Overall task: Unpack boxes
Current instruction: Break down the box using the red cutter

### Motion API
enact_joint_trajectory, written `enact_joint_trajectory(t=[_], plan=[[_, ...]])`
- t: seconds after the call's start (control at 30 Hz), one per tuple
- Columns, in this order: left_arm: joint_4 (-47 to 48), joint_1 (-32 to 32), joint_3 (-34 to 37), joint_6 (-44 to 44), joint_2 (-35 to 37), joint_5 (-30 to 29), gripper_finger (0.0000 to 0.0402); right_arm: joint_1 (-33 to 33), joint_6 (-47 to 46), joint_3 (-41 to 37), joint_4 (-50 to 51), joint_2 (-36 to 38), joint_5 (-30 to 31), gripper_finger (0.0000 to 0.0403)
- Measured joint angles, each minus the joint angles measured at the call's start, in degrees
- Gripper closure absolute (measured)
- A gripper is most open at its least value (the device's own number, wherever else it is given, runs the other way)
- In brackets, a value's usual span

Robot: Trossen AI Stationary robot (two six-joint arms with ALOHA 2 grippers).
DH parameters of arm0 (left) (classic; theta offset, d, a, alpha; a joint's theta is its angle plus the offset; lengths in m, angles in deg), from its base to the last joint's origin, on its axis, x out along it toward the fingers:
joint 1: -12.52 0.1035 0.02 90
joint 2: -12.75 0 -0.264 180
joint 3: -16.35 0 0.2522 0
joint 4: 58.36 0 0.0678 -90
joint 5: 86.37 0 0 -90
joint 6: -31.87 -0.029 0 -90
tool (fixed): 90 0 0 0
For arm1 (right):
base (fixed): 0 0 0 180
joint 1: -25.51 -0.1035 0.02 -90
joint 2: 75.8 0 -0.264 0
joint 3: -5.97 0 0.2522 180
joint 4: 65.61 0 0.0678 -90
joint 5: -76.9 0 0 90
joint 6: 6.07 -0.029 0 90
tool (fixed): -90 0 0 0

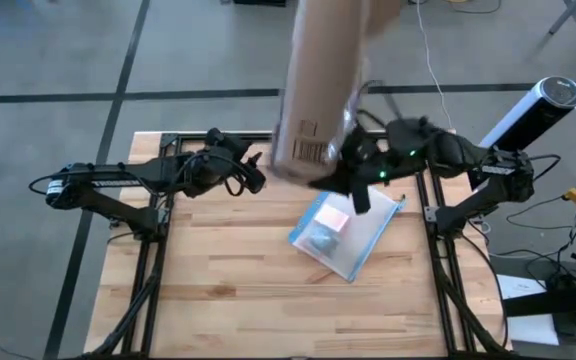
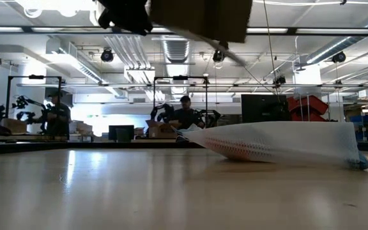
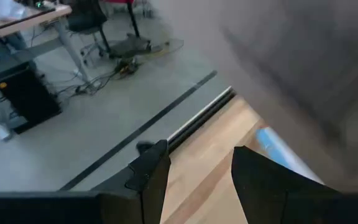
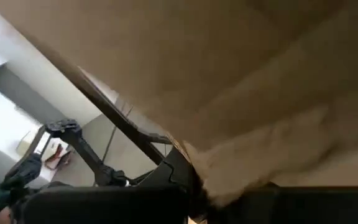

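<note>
High view: right gripper (image 1: 353, 178), frame centre, clamps the lifted box (image 1: 318, 90); pouch (image 1: 346, 232) lies below. Left gripper (image 1: 258, 172), centre-left, fingers (image 3: 148, 177) parted, empty.

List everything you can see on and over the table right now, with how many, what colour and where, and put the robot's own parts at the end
cardboard box: one, brown with a black barcode, lifted off the table above its far edge, blurred.
plastic pouch: one, clear with a blue edge, lying flat on the table right of centre, below the box; something pale sits inside it.
table: one, light wood, black frame.
people: two, dark clothing, seated at benches in the room behind, seen in the low view.
right gripper: one, black, raised at the box's lower right corner, shut on cardboard in its wrist view.
left gripper: one, black, fingers apart and holding nothing, raised near the table's far left beside the box.
</note>
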Motion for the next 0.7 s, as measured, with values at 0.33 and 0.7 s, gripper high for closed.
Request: enact_joint_trajectory(t=[0.33,0.7], plan=[[0.90,0.01,-0.18,1.08,1.32,0.38,0.0246,-2.40,-3.72,-1.22,3.62,-0.42,0.23,0.0402],[-1.22,0.03,-0.18,-19.97,8.67,14.68,0.0246,-3.21,-3.81,-1.34,3.49,-0.26,-14.75,0.0402]])
